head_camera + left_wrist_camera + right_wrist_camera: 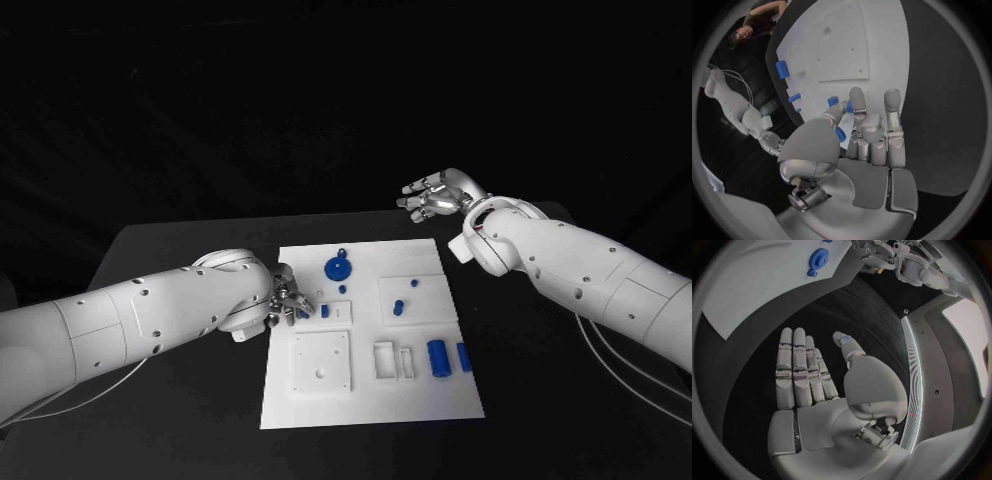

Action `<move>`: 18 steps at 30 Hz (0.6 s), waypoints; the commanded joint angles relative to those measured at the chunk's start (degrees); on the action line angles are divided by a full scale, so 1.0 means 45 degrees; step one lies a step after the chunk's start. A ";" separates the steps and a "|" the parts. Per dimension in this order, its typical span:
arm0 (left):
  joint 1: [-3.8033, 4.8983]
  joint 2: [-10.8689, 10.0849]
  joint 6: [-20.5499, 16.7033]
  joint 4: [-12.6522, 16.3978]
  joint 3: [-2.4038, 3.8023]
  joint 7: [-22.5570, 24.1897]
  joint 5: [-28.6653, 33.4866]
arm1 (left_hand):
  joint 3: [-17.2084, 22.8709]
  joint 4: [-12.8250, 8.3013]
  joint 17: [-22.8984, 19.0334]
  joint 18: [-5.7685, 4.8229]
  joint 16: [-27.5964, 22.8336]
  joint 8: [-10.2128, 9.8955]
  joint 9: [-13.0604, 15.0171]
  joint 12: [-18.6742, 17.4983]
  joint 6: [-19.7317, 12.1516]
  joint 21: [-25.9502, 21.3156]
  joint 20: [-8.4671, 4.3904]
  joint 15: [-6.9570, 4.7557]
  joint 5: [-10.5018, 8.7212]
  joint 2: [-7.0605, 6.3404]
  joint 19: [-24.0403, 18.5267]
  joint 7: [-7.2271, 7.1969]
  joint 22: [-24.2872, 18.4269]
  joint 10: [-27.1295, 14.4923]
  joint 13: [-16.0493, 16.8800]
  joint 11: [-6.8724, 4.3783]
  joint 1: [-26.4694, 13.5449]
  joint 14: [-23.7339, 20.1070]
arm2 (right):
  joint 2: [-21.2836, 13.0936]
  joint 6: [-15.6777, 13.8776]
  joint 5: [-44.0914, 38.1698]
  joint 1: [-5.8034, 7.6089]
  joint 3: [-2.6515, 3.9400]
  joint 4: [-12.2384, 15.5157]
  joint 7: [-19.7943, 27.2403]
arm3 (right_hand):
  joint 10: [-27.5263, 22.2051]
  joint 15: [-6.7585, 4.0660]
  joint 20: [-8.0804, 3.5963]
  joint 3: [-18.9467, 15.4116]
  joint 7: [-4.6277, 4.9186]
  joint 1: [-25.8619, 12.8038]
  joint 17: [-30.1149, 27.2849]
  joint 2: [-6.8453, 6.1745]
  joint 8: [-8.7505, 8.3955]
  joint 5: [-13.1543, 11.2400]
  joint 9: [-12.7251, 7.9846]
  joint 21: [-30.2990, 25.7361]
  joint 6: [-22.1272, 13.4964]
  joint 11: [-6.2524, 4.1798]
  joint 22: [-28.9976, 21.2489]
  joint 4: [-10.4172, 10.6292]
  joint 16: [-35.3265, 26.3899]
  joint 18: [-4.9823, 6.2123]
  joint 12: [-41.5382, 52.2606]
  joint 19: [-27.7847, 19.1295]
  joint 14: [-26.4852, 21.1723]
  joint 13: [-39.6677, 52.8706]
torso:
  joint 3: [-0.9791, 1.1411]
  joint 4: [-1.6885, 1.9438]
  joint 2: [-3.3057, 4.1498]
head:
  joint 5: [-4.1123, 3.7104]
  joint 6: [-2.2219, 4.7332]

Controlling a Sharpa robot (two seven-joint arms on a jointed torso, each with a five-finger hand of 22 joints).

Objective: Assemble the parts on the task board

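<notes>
Left hand [284,300] at the left edge of the task board [368,400], about midway along it. Fingers [857,102] curled in, tips drawn together over a small blue part [841,134]; the left wrist view shows blue between the thumb and the fingers, so the part appears pinched there. A second small blue part [325,311] lies on the board just right of the hand.

Right hand [440,196] raised beyond the far right corner of the board, over bare black worktop [173,250]. Fingers [795,365] straight, lying side by side, thumb held off to one side; palm bare, touching nothing.

Board: white plate, centre of worktop, long side running near to far.
- Blue gear [338,268] in the far left area, with a small blue piece just beyond it.
- Raised white square block [408,296] right of the gear, two small blue parts [397,306] on it.
- White square plate with holes [319,362] at near left.
- Small white holder [391,361] right of that plate.
- Blue cylinder [438,358] right of the holder; a second, narrower blue piece [463,356] near the right edge of the board.

Left forearm lies across the worktop left of the board, apart from the near-left plate. Right forearm overhangs the worktop just right of the board's far right corner.
</notes>
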 commanded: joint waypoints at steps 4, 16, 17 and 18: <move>-0.0065 0.0135 0.0444 -0.0110 -0.0035 0.0041 -0.0038 | 0.0793 -0.0696 -0.0005 0.0095 -0.0063 -0.0015 -0.0061 -0.0075 0.0344 0.0010 0.0029 0.0021 0.0027 -0.0018 0.0009 -0.0430 0.0241 0.0563 -0.0022 -0.0074 0.0062 0.0030 | 0.0022 0.0172 -0.0069 -0.0006 0.0007 0.0008 0.0069 | -0.0091 0.0054 0.0030 0.0069 0.0081 -0.0052 -0.0022 -0.0061 0.0030 0.0053 0.0012 -0.0016 -0.0036 0.0030 -0.0017 -0.0030 -0.0051 0.0063 -0.0041 -0.0105 -0.0055 -0.0015 | -0.0002 0.0008 0.0004 | -0.0005 -0.0021; -0.0085 0.0211 0.0617 -0.0158 -0.0035 0.0108 -0.0039 | 0.0698 -0.0472 -0.0006 0.0067 -0.0064 -0.0075 -0.0223 -0.0105 0.0393 -0.0036 0.0023 0.0019 -0.0034 -0.0171 0.0003 -0.0443 0.0239 0.0568 -0.0018 -0.0070 0.0165 0.0008 | 0.0019 0.0211 -0.0069 -0.0006 0.0007 0.0000 0.0056 | -0.0156 0.0081 0.0056 0.0026 0.0095 -0.0059 -0.0045 -0.0071 0.0029 0.0043 0.0011 -0.0020 -0.0088 0.0055 -0.0019 -0.0009 -0.0055 0.0060 -0.0044 -0.0170 -0.0121 -0.0016 | -0.0004 0.0004 -0.0002 | -0.0047 -0.0021; -0.0085 0.0213 0.0626 -0.0157 -0.0035 0.0108 -0.0039 | 0.0698 -0.0472 -0.0006 0.0067 -0.0064 -0.0075 -0.0223 -0.0105 0.0393 -0.0036 0.0023 0.0019 -0.0034 -0.0171 0.0003 -0.0443 0.0239 0.0568 -0.0018 -0.0070 0.0165 0.0008 | 0.0018 0.0214 -0.0069 -0.0006 0.0007 0.0002 0.0055 | -0.0165 0.0085 0.0062 0.0023 0.0093 -0.0054 -0.0050 -0.0068 0.0030 0.0043 0.0011 -0.0023 -0.0089 0.0056 -0.0021 -0.0008 -0.0057 0.0058 -0.0043 -0.0184 -0.0131 -0.0016 | -0.0005 0.0007 -0.0004 | -0.0049 -0.0024; -0.0086 0.0214 0.0637 -0.0156 -0.0035 0.0105 -0.0039 | 0.0698 -0.0472 -0.0006 0.0067 -0.0064 -0.0075 -0.0223 -0.0105 0.0393 -0.0036 0.0023 0.0019 -0.0034 -0.0171 0.0003 -0.0443 0.0239 0.0568 -0.0018 -0.0070 0.0165 0.0008 | 0.0017 0.0215 -0.0069 -0.0006 0.0007 0.0004 0.0055 | -0.0165 0.0085 0.0062 0.0023 0.0093 -0.0054 -0.0050 -0.0068 0.0030 0.0043 0.0011 -0.0023 -0.0089 0.0056 -0.0021 -0.0008 -0.0057 0.0058 -0.0043 -0.0184 -0.0131 -0.0016 | -0.0009 0.0008 -0.0004 | -0.0049 -0.0025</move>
